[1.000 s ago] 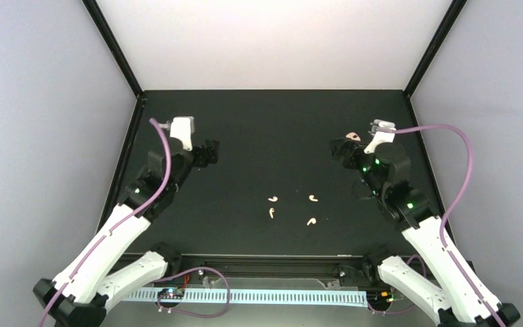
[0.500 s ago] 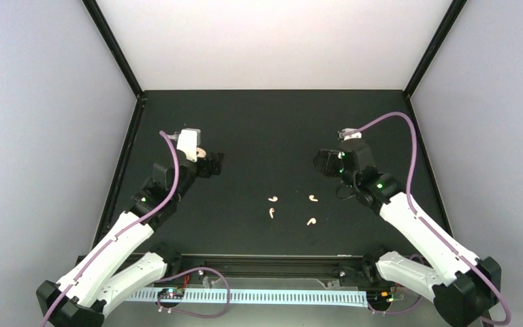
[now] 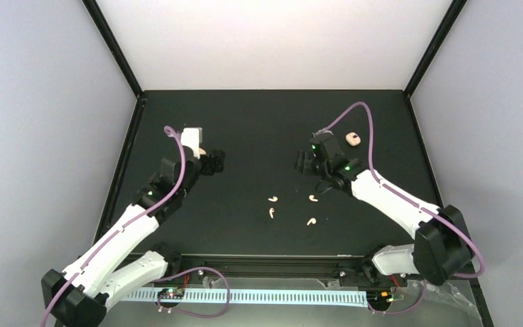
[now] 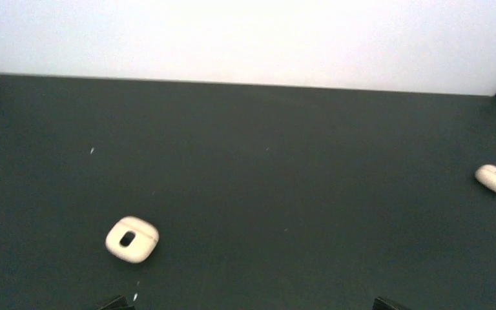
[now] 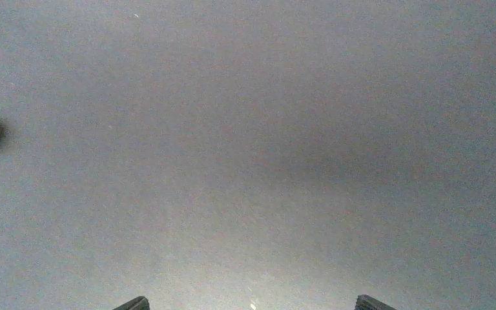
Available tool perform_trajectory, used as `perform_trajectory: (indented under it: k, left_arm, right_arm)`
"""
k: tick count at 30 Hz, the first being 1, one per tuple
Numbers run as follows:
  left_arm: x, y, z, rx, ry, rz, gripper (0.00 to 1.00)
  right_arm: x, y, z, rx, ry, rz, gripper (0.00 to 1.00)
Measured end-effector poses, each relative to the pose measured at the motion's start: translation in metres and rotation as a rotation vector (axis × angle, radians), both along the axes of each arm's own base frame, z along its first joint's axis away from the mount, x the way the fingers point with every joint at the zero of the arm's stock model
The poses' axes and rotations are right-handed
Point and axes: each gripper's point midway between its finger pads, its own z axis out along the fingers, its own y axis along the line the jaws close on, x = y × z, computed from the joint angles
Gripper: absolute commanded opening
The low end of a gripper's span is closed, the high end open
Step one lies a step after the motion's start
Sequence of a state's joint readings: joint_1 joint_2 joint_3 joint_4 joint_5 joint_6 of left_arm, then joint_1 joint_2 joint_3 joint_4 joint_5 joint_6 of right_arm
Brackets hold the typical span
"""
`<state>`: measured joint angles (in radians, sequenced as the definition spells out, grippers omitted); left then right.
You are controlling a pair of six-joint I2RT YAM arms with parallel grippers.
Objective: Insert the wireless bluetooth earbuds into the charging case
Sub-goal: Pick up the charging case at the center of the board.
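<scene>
Earbuds (image 3: 272,199): four, loose on the surface (image 3: 259,122) in a small cluster, none in a case. The right case (image 3: 353,139) lies beyond the cluster and to its right. The left case (image 4: 132,239) lies beyond the cluster to its left, just ahead of the left tool (image 3: 214,162). Both cases appear closed.

Left tool: released, fingers wide, nothing between them. Right tool (image 3: 304,162): also released and empty, just beyond the cluster's right side.

Step in hand, as judged: picking up the left case, with the left arm.
- Come straight down over the case so it is not knocked.
- Straddle the case across its narrow width and close slowly, since so small a piece will likely skitter.
- A case needs opening before insertion.
</scene>
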<state>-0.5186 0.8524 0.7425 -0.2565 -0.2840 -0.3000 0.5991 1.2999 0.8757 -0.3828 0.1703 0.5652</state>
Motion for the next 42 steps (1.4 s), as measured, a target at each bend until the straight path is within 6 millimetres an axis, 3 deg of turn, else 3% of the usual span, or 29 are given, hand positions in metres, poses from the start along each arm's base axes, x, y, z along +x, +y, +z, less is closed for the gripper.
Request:
perform_trajectory:
  k: [5, 8, 11, 19, 22, 26, 32, 42]
  left_arm:
    - [0.024, 0.028, -0.028, -0.017, 0.152, 0.148, 0.99]
    - [0.050, 0.059, -0.052, -0.064, 0.273, 0.274, 0.99]
    - [0.065, 0.076, -0.079, -0.095, 0.387, 0.334, 0.99]
    - [0.116, 0.086, -0.137, -0.161, 0.606, 0.344, 0.99]
    - [0.125, 0.088, -0.156, -0.166, 0.647, 0.337, 0.99]
    - [0.130, 0.090, -0.165, -0.160, 0.665, 0.329, 0.99]
    - [0.159, 0.101, -0.173, -0.163, 0.666, 0.332, 0.99]
    - [0.159, 0.101, -0.198, -0.190, 0.716, 0.306, 0.99]
  right_arm:
    - [0.017, 0.022, 0.016, 0.063, -0.027, 0.016, 0.84]
    - [0.018, 0.031, 0.026, 0.094, -0.047, 0.040, 0.85]
    - [0.012, 0.035, 0.031, 0.115, -0.052, 0.064, 0.87]
    - [-0.016, 0.040, 0.053, 0.194, -0.083, 0.140, 0.88]
    - [-0.025, 0.038, 0.063, 0.223, -0.105, 0.159, 0.88]
    - [-0.035, 0.035, 0.077, 0.259, -0.132, 0.179, 0.88]
    - [-0.043, 0.037, 0.089, 0.300, -0.148, 0.209, 0.89]
    - [-0.046, 0.035, 0.088, 0.290, -0.141, 0.214, 0.89]
